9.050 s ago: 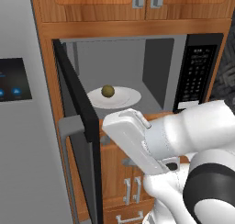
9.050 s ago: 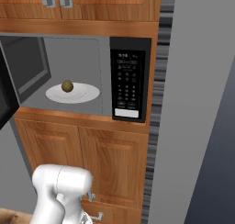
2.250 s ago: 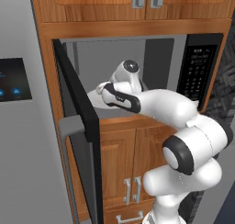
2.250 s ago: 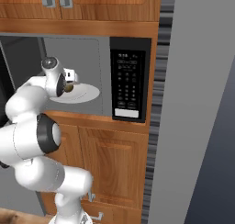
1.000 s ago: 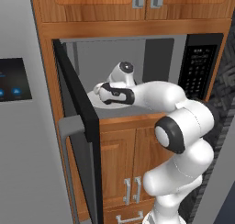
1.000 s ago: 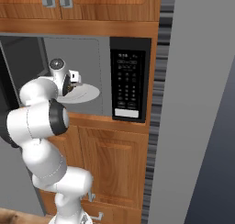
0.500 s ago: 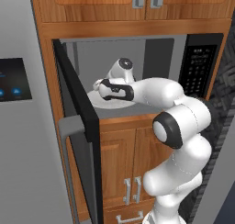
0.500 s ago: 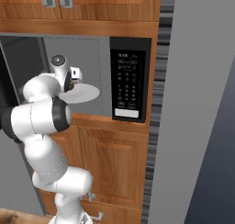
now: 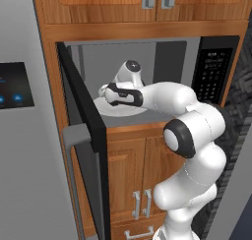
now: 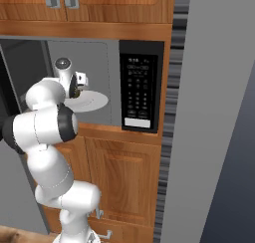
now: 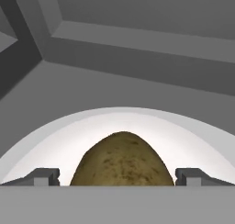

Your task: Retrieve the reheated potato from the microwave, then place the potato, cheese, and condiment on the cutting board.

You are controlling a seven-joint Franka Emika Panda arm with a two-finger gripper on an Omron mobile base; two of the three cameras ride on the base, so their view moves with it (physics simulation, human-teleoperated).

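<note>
Two fingertips (image 11: 42,176) are being held wide on either side of the potato (image 11: 122,159) on the white plate (image 11: 55,131) inside the microwave (image 9: 216,72), nothing being gripped yet, and the potato is centred between them, so a squeeze would close evenly on it.

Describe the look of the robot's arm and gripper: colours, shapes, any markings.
The arm is built of glossy white rounded segments with dark grey to black joint rings and a round grey cap at the wrist. The gripper ends in two small dark grey blocky fingertips. No cables or markings are visible.
</note>
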